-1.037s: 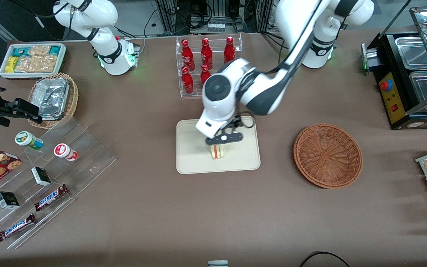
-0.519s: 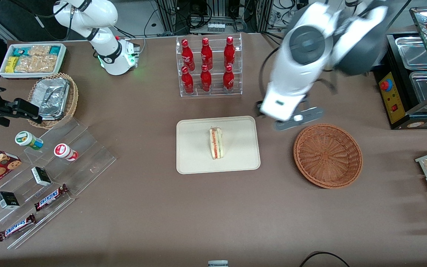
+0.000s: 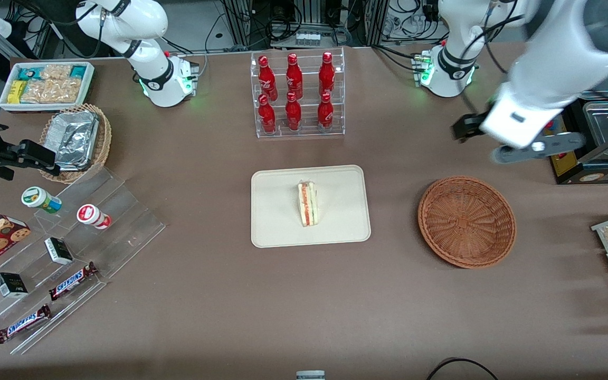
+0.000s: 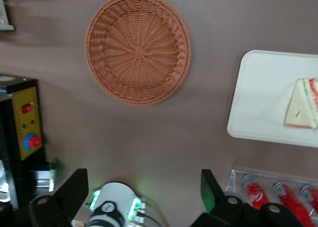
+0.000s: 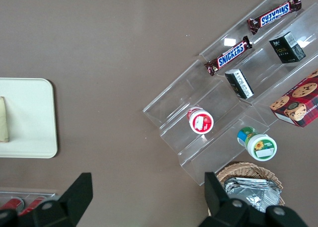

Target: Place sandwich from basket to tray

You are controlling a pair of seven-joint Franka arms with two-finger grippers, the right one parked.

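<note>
The sandwich [image 3: 308, 203] is seen lying near the middle of the tray [image 3: 277, 232], well inside the low rim, so the placing is judged done; the basket [image 3: 466, 221] is left empty, beside the tray toward the working arm's end. The gripper [image 3: 539, 147] is held high, above the table and farther from the front camera than the basket, its fingers [image 4: 74, 189] spread apart and holding nothing. Bare tabletop is left all round tray and basket; only the bottle rack [image 3: 297, 95] stands near.
</note>
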